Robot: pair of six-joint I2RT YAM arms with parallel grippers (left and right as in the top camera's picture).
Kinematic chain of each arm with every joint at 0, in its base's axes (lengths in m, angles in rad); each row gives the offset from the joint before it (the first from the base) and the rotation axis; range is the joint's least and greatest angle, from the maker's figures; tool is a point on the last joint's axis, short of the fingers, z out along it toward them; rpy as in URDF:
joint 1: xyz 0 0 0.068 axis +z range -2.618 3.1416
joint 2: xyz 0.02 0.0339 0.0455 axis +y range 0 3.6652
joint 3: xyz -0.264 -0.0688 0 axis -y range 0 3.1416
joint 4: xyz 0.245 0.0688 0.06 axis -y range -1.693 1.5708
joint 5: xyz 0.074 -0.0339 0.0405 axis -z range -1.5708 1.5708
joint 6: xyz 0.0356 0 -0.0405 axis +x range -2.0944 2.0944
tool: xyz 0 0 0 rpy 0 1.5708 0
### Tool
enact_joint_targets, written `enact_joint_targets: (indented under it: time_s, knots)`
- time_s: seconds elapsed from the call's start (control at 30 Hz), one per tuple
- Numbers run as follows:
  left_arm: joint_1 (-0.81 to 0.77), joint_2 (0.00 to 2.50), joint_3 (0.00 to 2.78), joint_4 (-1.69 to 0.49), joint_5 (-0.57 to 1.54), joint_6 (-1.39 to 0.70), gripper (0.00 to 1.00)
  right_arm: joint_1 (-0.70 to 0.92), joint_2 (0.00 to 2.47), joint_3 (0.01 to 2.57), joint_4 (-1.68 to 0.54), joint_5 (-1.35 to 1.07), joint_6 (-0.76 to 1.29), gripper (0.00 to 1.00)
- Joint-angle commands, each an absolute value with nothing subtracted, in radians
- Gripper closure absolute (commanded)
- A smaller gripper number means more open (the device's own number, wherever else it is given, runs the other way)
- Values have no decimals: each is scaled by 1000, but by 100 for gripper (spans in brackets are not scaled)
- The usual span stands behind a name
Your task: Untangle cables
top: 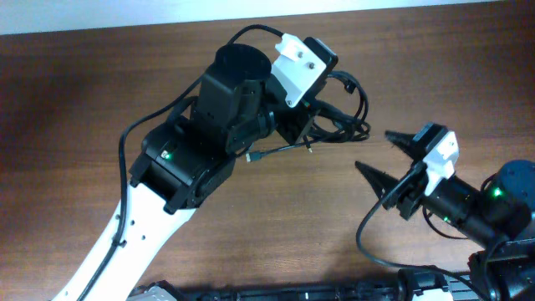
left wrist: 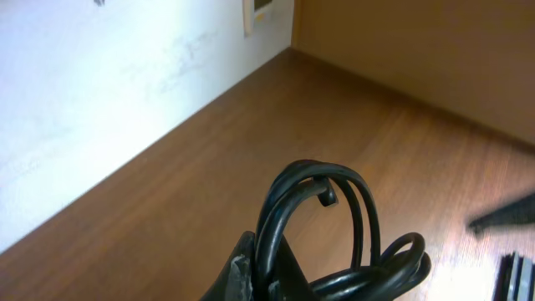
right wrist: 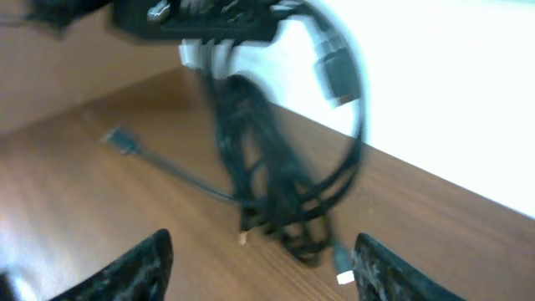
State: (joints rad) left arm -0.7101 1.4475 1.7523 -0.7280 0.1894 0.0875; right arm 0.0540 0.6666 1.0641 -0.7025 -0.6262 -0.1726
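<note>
While the left claw [left wrist: 255,280] clamps the cables [right wrist: 247,142], the right claw [top: 380,153] gapes wide.

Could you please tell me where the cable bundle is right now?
In the overhead view, the cable bundle hangs from the left gripper over the far middle of the table, just left of the open right gripper.
</note>
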Motion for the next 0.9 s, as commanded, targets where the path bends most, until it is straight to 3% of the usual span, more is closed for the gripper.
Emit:
enact_joint_targets:
  time_s: [0.0, 0.17, 0.33, 0.87]
  knots:
    - [-706, 1445, 1763, -763, 179, 163, 100, 59, 661, 1079, -659, -525, -62, 30]
    - [-706, 1445, 1763, -795, 266, 265, 100, 59, 661, 1079, -606, -525, -62, 27]
    - [-706, 1445, 1763, -799, 551, 386, 100, 59, 661, 1079, -607, -516, -62, 23]
    - [-706, 1445, 1763, -795, 823, 471, 100, 59, 698, 1079, -738, -242, -62, 22]
